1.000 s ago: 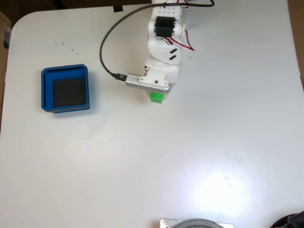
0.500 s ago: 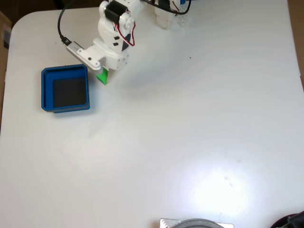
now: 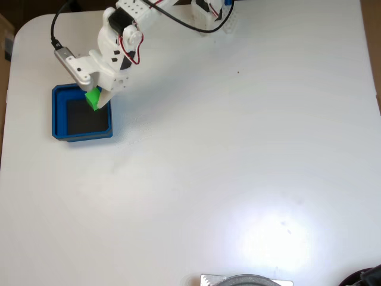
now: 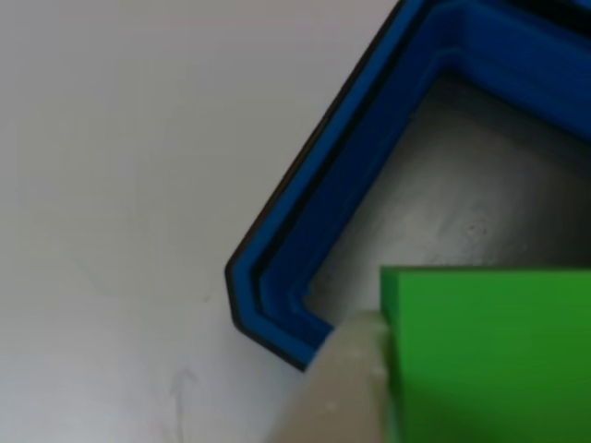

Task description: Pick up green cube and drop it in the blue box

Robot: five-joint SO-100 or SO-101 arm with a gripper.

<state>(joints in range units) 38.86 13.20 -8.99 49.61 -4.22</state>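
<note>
The whole white table [image 3: 238,179] is seen from straight above in the fixed view, from well away, with the arm's base at the top edge. The other view is taken very close, looking down past a pale fingertip [image 4: 346,388]. Shared by both views are a clipped corner of the blue box [image 3: 81,134] [image 4: 342,175] and the green cube [image 3: 92,98] [image 4: 489,360] above it.

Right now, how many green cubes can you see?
1. The cube is held in the gripper over the top right part of the box in the fixed view; none elsewhere on the table.
</note>
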